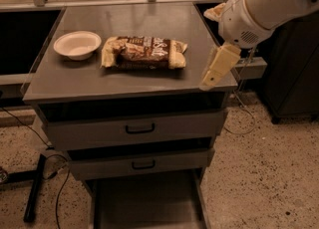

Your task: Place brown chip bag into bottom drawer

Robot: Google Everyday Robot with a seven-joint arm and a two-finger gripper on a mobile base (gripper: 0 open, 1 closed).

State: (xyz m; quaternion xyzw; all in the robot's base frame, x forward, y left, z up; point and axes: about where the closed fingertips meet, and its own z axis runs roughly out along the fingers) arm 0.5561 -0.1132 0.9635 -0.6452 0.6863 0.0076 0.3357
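The brown chip bag point(144, 52) lies flat on the grey cabinet top point(149, 24), just right of the white bowl. The bottom drawer point(144, 200) is pulled out at the cabinet's foot, a grey tray with nothing showing in it. My gripper point(213, 72) hangs from the white arm at the right, pointing down over the front right corner of the top. It is to the right of the bag, apart from it, and holds nothing that I can see.
A white round bowl point(77, 44) sits at the left of the cabinet top. The two upper drawers point(139, 129) with black handles are shut. Cables and a black stand leg point(35, 188) lie on the speckled floor at the left. A dark cabinet point(294, 78) stands at the right.
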